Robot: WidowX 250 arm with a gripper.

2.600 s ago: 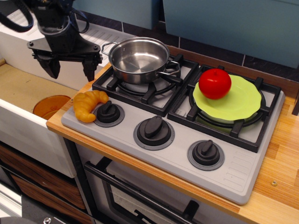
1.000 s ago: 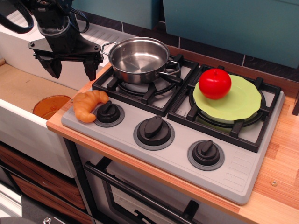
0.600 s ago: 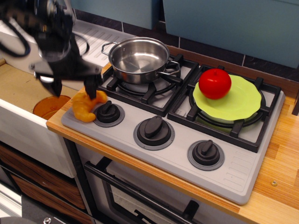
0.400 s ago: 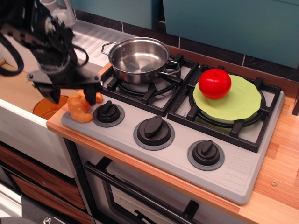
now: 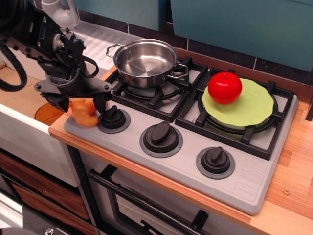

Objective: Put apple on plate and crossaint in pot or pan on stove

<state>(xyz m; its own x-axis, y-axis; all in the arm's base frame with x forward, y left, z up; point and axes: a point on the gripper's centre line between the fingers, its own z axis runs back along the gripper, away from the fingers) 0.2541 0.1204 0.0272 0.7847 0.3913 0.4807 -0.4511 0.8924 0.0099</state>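
Note:
The red apple [image 5: 225, 87] sits on the left part of the lime-green plate [image 5: 254, 110], which lies on the right burner of the grey stove [image 5: 244, 181]. The steel pot [image 5: 145, 61] stands empty on the left burner. The yellow-orange croissant [image 5: 84, 113] lies at the stove's front left corner, beside the left knob. My gripper [image 5: 81, 104] is lowered over the croissant with its jaws open, one finger on each side of it. The arm hides the croissant's top.
A small orange bowl [image 5: 44, 111] sits in the sink recess left of the stove, partly hidden by my arm. Three black knobs [image 5: 161, 133] line the stove's front. The wooden counter [image 5: 293, 171] runs along the right; a teal wall stands behind.
My gripper has come down and slightly right from above the sink edge, and its open fingers now straddle the croissant. The croissant has shifted a little. Apple, plate and pot have not moved.

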